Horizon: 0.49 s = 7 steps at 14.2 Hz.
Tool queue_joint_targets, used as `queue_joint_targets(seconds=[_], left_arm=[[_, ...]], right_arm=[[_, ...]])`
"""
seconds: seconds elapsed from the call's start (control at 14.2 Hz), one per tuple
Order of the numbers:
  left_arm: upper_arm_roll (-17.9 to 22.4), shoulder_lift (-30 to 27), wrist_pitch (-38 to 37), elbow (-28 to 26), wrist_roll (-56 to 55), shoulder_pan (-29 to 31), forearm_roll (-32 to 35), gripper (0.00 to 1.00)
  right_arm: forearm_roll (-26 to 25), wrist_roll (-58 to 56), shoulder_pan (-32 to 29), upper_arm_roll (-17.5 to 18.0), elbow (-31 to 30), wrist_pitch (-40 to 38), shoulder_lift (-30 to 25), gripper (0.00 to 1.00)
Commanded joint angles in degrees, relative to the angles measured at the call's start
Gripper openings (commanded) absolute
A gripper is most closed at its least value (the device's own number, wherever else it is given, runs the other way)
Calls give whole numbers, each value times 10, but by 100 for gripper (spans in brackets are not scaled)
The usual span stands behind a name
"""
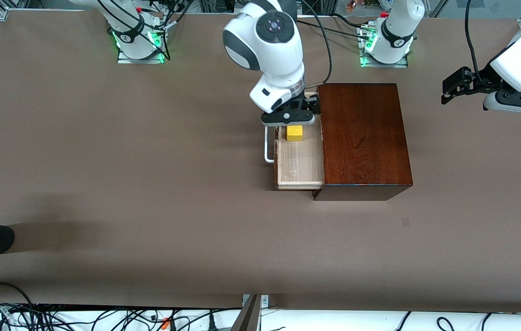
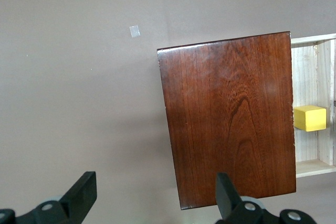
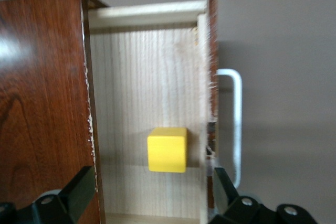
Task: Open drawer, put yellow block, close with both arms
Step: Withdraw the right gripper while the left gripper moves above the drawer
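— Yellow block [image 3: 167, 149]: where do we find it?
— We see it lying on the pale floor of the pulled-out drawer [image 1: 300, 158], free of any grip, just below the right gripper [image 1: 288, 120], whose fingers stand spread wide and released above it. The block sits near the drawer's front panel, which carries the white bar handle [image 1: 267, 147].
— And the drawer's box?
— We see the dark mahogany box [image 1: 363, 138] with the tray drawn out toward the right arm's end of the table.
— The other arm?
— It waits; the left gripper [image 1: 449, 92] hangs over bare table [image 1: 104, 161], apart from the box, jaws spread and empty.
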Motion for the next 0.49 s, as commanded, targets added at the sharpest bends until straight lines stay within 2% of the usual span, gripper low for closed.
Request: queue_joint_targets(seconds=[0.0,0.42], left_arm=[[-2,-3,-8,6,11,0,13,100],[-12,-4,-8,9,11,-6,14,100]], right_arm=[[3,-2,-40,-2,-9,-25,-40,100],[10,-37,-133,-4,-9,-123,-93,100]])
